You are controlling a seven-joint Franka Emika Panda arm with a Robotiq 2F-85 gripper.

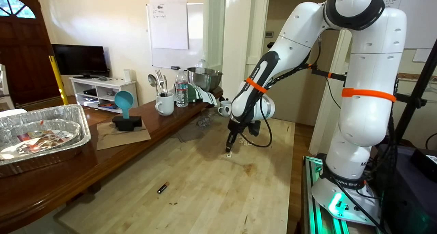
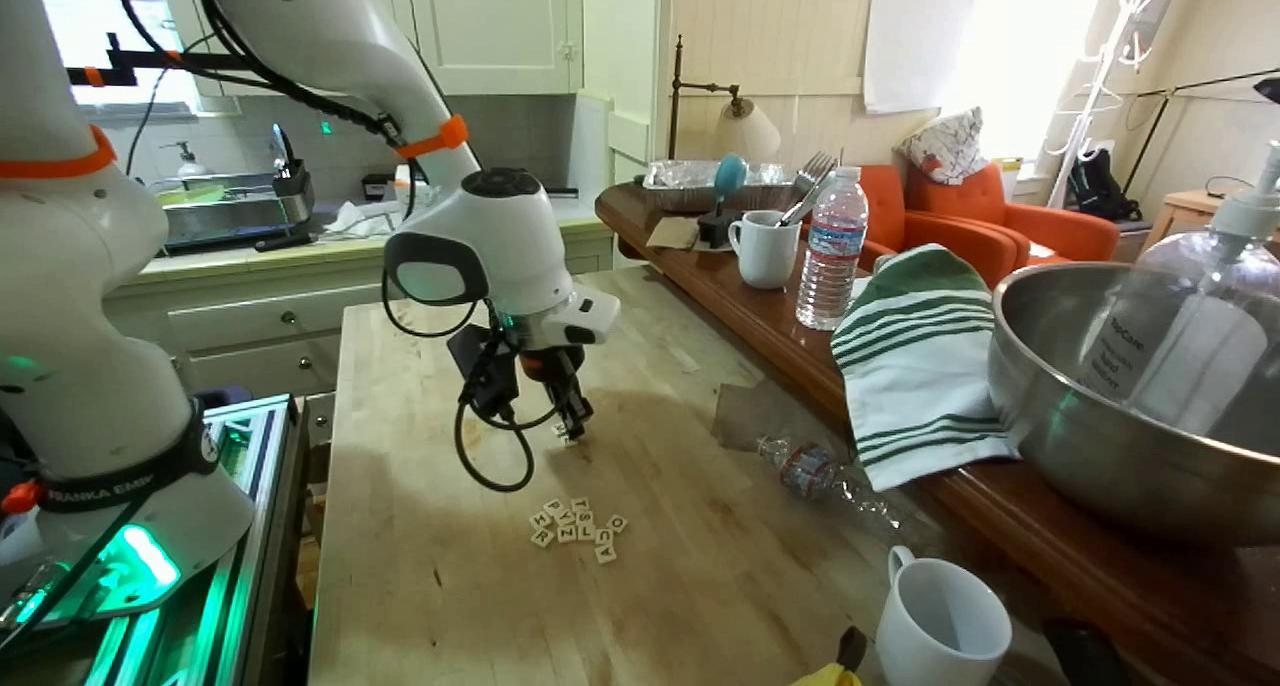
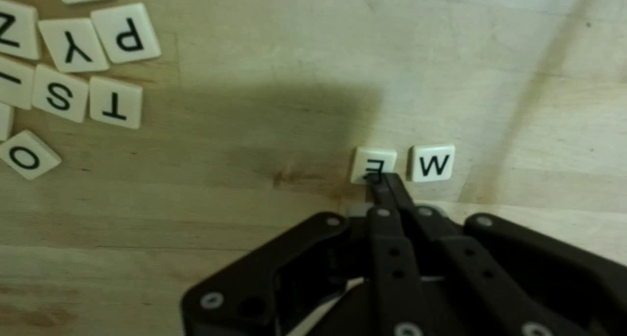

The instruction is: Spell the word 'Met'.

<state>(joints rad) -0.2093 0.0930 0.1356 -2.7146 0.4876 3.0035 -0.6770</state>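
Black jointed two-fingered gripper [image 3: 386, 178]: its fingers meet with no gap and clasp nothing; in the wrist view their tips overlap the lower right part of a cream square letter tile marked E [image 3: 371, 162]. Whether they press on it or hang just above, I cannot tell.
E tile: flat on the pale wooden tabletop [image 3: 514, 81], upside down in the wrist view, just beside a cream square letter tile marked M [image 3: 433, 163] but not touching it.
M tile: looks like a W from the wrist, so I take it as an M turned the same way as the E; the word then runs right to left there.
Gap between E and M: narrow and fairly even. The step in hand seems to be settling the E; press lightly near its middle, since a shove at the corner would likely spin it, and stop short of bumping the M. Lift straight up before travelling.
Cream square letter tile marked T [image 3: 116, 102]: not yet in the word; just beside the S tile [image 3: 61, 93], at the edge of a cluster of cream square letter tiles [image 2: 585, 532]. Slide it straight off the S toward the E's free side, keeping it square.
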